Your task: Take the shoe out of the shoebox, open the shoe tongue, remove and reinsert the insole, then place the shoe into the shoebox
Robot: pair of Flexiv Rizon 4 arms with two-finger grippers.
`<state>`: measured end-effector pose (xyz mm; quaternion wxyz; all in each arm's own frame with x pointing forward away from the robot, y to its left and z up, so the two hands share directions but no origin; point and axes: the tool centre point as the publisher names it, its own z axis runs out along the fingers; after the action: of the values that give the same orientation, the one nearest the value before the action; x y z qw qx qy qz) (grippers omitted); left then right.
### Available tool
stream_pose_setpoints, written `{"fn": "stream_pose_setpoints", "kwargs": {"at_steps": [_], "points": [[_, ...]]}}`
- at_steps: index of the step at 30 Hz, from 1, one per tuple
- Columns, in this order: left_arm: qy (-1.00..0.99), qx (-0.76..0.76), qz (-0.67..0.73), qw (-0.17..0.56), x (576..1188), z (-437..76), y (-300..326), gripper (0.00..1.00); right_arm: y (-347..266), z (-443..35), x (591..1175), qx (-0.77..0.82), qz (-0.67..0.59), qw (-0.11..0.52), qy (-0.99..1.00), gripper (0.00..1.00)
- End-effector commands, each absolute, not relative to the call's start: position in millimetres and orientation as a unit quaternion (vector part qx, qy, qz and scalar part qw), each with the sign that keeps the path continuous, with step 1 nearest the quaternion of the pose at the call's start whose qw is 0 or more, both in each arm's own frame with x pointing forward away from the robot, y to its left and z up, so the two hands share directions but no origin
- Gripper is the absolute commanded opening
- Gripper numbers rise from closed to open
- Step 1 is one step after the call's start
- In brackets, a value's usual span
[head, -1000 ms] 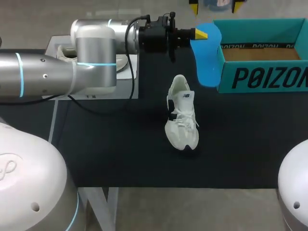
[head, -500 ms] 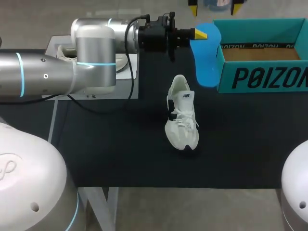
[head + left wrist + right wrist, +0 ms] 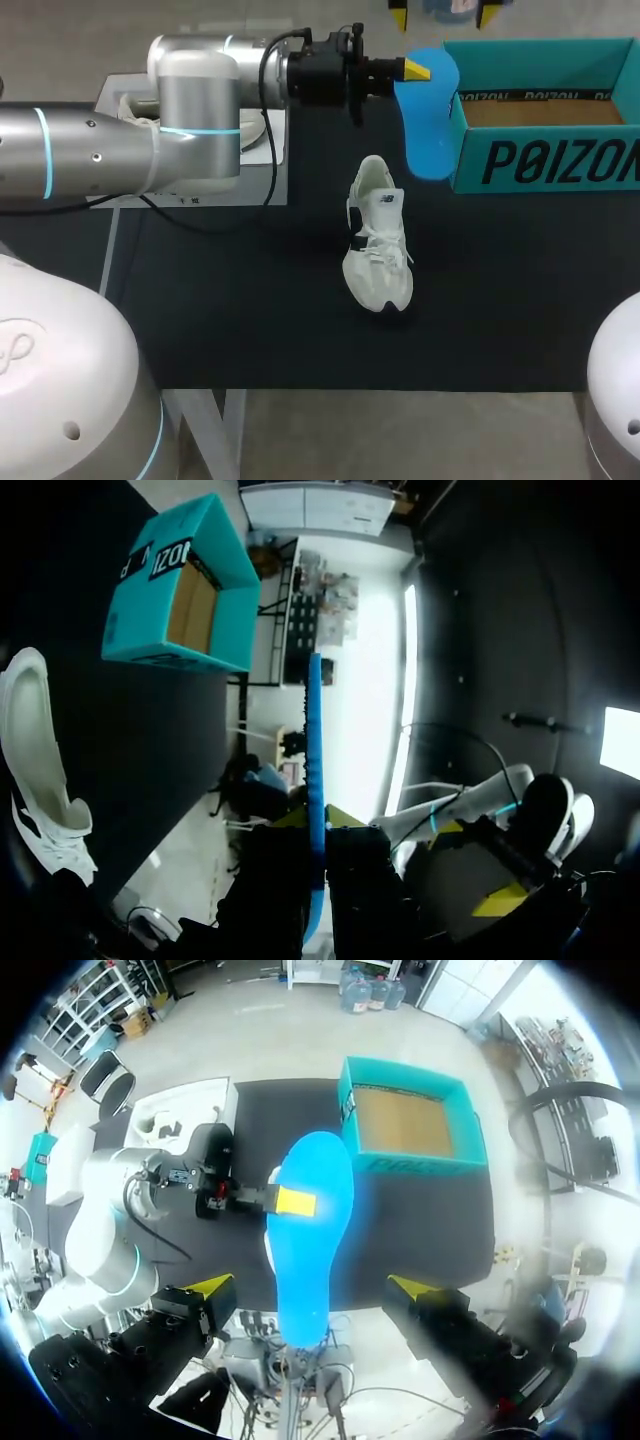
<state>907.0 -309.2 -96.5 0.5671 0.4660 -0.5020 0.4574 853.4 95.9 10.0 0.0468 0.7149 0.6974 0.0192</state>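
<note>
Black-topped table, with a teal shoebox standing open at the far right, brown cardboard floor showing inside. At the far left edge, partly behind the left arm, a white tray, contents mostly hidden. Near the middle, a white shoe upright on its sole, toe toward the near edge, heel opening toward the far side.

Left gripper clenched on the upper part of a blue insole, yellow tips pressing it from both sides. From the left wrist, only a thin blue strip edge-on between the fingers. Insole hanging raised above the table top, lined up with the box's near left corner in the head view; touching it or not, impossible to tell.

Right gripper spread wide, gripping nothing, high above the table, the insole's flat face turned toward it.

Shoe on the table nearer than the left gripper and lower, well apart from both gripper and insole, near the box's left wall but outside it.
</note>
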Motion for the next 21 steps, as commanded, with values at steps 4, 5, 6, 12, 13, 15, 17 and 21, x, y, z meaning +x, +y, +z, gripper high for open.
{"fn": "stream_pose_setpoints", "kwargs": {"at_steps": [4, 5, 6, 12, 13, 15, 17, 21], "points": [[-0.505, 0.467, 0.454, 0.566, 912, -99, -308, 0.00, 95, 9, 857, 0.715, 0.020, 0.041, 0.697, 1.00], [-0.505, 0.468, 0.453, 0.566, 912, -100, -308, 0.00, 95, 9, 857, 0.715, 0.021, 0.041, 0.697, 1.00], [-0.505, 0.469, 0.452, 0.566, 912, -100, -308, 0.00, 95, 8, 857, 0.716, 0.021, 0.040, 0.697, 1.00], [-0.502, 0.474, 0.445, 0.570, 914, -103, -307, 0.00, 90, 7, 857, 0.725, 0.033, 0.025, 0.688, 1.00], [-0.502, 0.473, 0.447, 0.570, 915, -103, -307, 0.00, 88, 6, 857, 0.728, 0.042, 0.015, 0.684, 1.00], [-0.511, 0.453, 0.468, 0.561, 916, -102, -308, 0.00, 84, 4, 858, 0.731, 0.072, -0.012, 0.678, 1.00], [-0.531, 0.422, 0.500, 0.538, 917, -100, -308, 0.00, 76, -1, 857, 0.734, 0.108, -0.042, 0.669, 1.00], [-0.548, 0.365, 0.588, 0.469, 921, -96, -303, 0.00, 62, -10, 860, 0.705, 0.209, -0.087, 0.672, 1.00]]}}
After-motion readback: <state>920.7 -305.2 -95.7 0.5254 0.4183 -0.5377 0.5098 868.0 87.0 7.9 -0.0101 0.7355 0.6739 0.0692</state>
